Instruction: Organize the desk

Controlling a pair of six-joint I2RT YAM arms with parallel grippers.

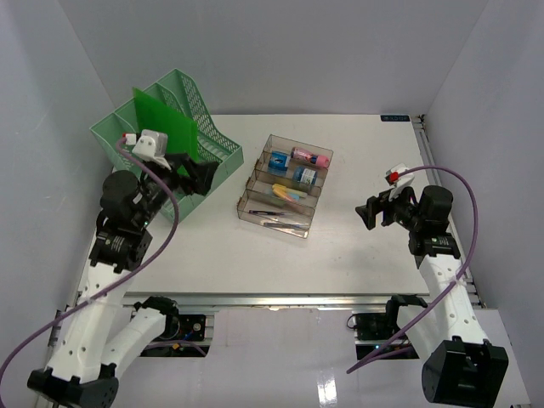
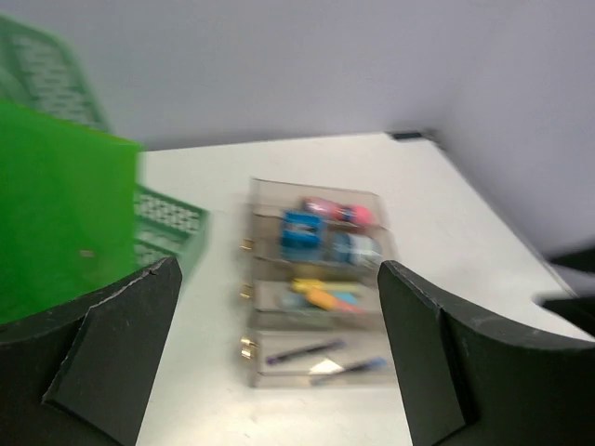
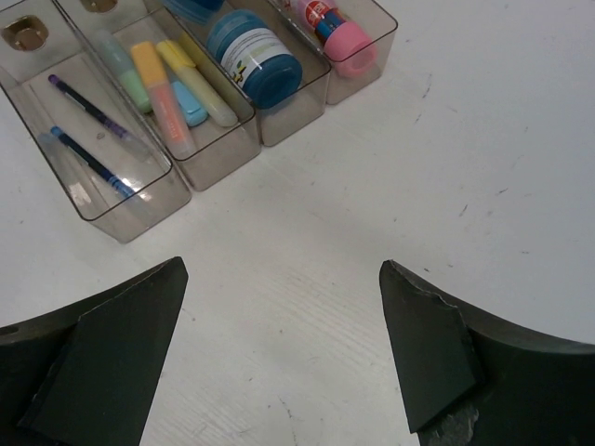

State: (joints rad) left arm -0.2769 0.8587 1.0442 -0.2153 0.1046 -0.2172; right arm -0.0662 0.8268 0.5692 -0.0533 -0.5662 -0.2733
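Observation:
The white desk has a silver rail along its front edge. A mint-green mesh file rack stands at the back left with a green sheet upright in it. My left gripper is open and empty beside the rack's right side. In the blurred left wrist view the green sheet is at the left. My right gripper is open and empty above bare desk, right of the clear smoky tiered tray. The right wrist view shows its jaws wide apart.
The tray holds two pens, several highlighters, a blue round tin and a pink-capped glue stick. It also shows in the left wrist view. Grey walls enclose the desk on three sides.

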